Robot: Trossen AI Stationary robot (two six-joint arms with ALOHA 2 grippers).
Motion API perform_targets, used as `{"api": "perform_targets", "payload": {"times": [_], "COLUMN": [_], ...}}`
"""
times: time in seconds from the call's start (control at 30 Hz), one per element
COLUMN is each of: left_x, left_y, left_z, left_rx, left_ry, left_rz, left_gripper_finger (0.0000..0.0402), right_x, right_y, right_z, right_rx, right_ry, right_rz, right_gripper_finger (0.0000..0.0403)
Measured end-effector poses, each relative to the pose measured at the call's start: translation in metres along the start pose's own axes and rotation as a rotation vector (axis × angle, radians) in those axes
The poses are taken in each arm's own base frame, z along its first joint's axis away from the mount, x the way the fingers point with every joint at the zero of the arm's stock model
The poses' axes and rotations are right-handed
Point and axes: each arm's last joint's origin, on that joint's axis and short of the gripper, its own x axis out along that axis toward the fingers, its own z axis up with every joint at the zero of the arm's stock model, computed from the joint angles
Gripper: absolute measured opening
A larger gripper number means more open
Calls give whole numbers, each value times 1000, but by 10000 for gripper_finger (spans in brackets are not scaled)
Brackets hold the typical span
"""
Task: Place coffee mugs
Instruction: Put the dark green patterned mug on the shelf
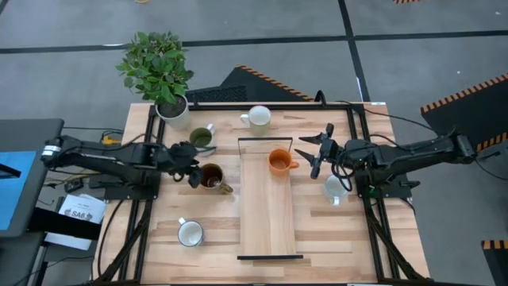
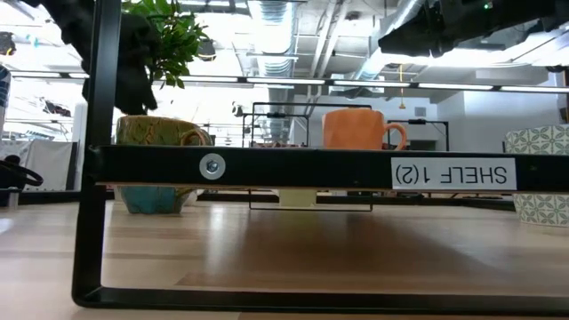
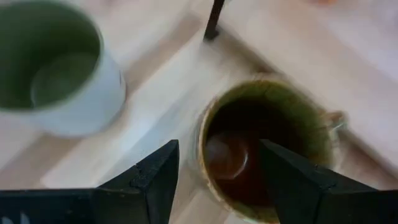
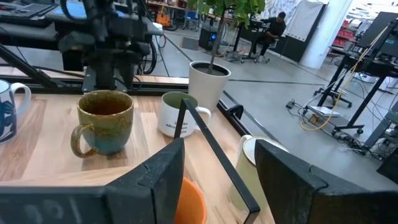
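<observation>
My left gripper (image 1: pixel 193 161) (image 3: pixel 217 180) is open and hangs over the dark brown mug (image 1: pixel 211 176) (image 3: pixel 267 149), which stands on the table left of the shelf board. One finger is outside its rim and the other is over its hollow. The olive green mug (image 1: pixel 202 137) (image 3: pixel 56 74), white outside, stands just beyond it. The orange mug (image 1: pixel 278 161) (image 2: pixel 356 129) stands upright on the shelf board (image 1: pixel 270 214). My right gripper (image 1: pixel 316 151) (image 4: pixel 217 180) is open and hovers just right of the orange mug (image 4: pixel 186 202), touching nothing.
A white mug (image 1: pixel 258 117) stands at the far edge and another white mug (image 1: pixel 190 233) near the front left. A pale patterned mug (image 1: pixel 335 187) stands under my right arm. The potted plant (image 1: pixel 173 110) fills the far left corner. The black shelf frame (image 2: pixel 302 169) stands only at the board's far and near ends.
</observation>
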Motion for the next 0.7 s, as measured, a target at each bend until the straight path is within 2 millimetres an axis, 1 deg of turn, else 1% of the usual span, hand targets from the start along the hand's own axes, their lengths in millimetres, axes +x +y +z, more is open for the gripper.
{"api": "perform_targets", "payload": {"times": [0.13, 0.27, 0.4, 0.5, 0.6, 0.7], "left_x": [18, 30, 35, 35, 33, 28], "left_y": [-4, -7, -8, -9, -9, -14], "left_z": [-4, -8, -10, -10, -6, 4], "left_rx": [-13, -6, 11, 14, 41, 108], "left_ry": [80, 134, 182, 182, 178, 159], "left_rz": [48, 75, 52, 48, 41, -2], "left_gripper_finger": [204, 204, 203, 199, 171, 118], "right_x": [0, 0, 0, 0, 0, 0], "right_y": [0, 0, 0, 0, 0, 0], "right_z": [0, 0, 0, 0, 0, 0], "right_rx": [0, 0, 0, 0, 0, 1], "right_ry": [1, 1, 1, 1, 1, 1], "right_rz": [0, 0, 0, 0, 0, 0], "right_gripper_finger": [221, 221, 221, 221, 221, 221]}}
